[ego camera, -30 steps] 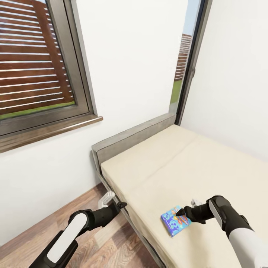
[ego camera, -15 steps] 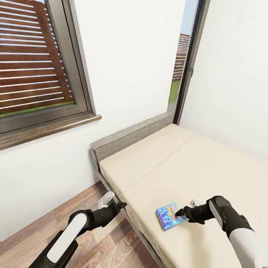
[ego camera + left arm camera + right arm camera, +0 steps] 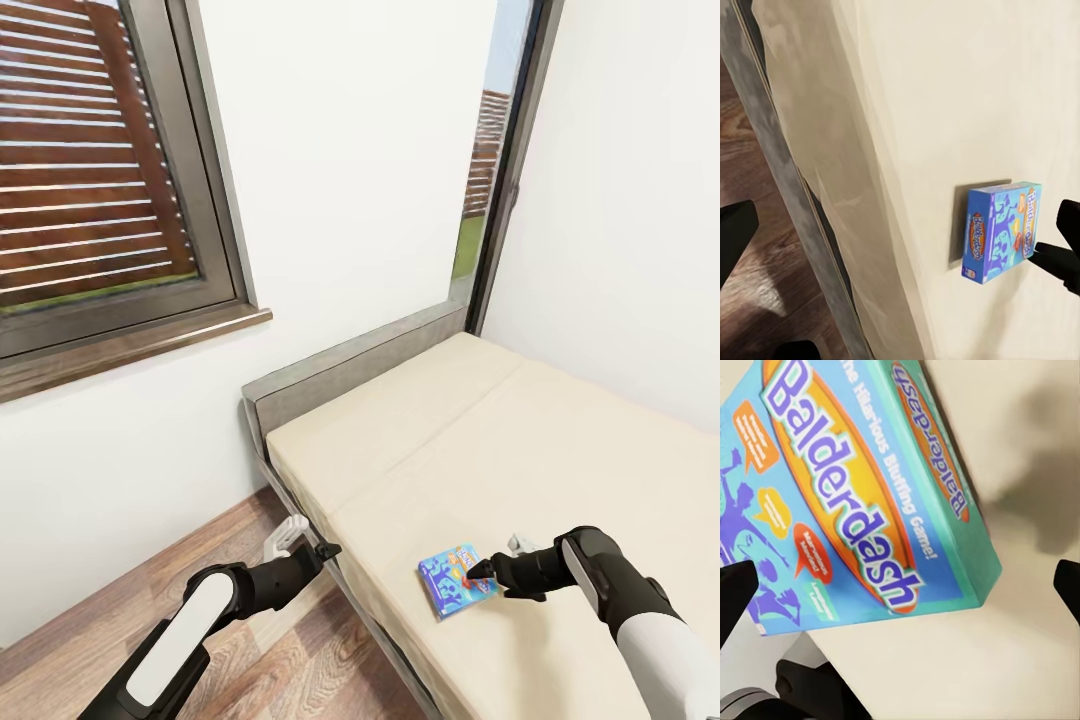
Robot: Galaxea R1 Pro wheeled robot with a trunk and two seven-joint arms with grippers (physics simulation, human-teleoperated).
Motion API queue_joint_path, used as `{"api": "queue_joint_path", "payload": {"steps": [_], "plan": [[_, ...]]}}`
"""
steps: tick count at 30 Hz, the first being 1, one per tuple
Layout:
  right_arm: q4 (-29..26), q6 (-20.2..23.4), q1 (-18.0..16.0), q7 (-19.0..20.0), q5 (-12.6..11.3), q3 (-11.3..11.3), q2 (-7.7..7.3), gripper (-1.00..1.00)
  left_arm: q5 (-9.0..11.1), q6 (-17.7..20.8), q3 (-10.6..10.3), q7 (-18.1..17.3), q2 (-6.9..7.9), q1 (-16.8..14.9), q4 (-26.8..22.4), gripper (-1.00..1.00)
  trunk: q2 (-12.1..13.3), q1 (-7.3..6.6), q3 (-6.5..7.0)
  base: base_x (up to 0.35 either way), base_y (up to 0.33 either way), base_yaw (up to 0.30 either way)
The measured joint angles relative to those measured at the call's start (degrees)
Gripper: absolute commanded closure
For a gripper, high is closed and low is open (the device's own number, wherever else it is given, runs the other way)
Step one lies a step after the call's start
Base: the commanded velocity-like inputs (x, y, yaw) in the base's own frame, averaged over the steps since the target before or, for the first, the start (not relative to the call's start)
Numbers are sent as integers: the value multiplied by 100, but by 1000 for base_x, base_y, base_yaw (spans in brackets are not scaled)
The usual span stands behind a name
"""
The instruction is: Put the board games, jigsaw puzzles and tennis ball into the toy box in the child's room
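White walls, grey-framed windows [image 3: 120,200] and a plank floor [image 3: 150,600] around the bed [image 3: 480,440], beige mattress in two sections against a grey headboard [image 3: 350,365]. Lying flat on the mattress near the bed's floor-side edge: the blue board game [image 3: 452,580], "Balderdash" legible on lid and side in the right wrist view [image 3: 862,502]. Reaching low across the mattress toward that box, the right arm, forearm bent in from the lower corner, right gripper [image 3: 490,575] right at the box's edge. Fingers [image 3: 735,592] spread wide to either side of the box in the wrist view, not clamped on it; cannot tell whether a tip touches the card. Stretched out beside the bed over the floor, the left arm, left gripper [image 3: 285,535] level with the bed frame, black fingers apart and holding nothing. Cut off at the frame edge: the near end of the bed. Right hand's shadow blurring the mattress next to the box.
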Motion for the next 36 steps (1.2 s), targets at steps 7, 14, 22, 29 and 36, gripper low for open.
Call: {"api": "queue_joint_path", "payload": {"steps": [7,14,22,29,36], "plan": [[3,11,3,46,-25,4,3,-100,0,1,-1,0,-2,-1,1,-100,0,0,-1,-1,-1,0],[4,7,3,56,-18,5,4,-100,0,-3,-1,0,-3,-1,1,-100,0,0,-1,0,0,0],[4,-4,2,56,8,7,5,-100,1,-5,0,0,-2,0,0,-100,0,0,-1,0,0,50],[1,-6,-2,50,62,9,8,-100,1,-5,2,1,-6,2,-2,-100,0,0,0,0,0,172],[-2,-2,-2,47,76,10,10,-100,0,-5,2,-1,-9,2,-1,-100,0,-1,0,0,0,116]]}}
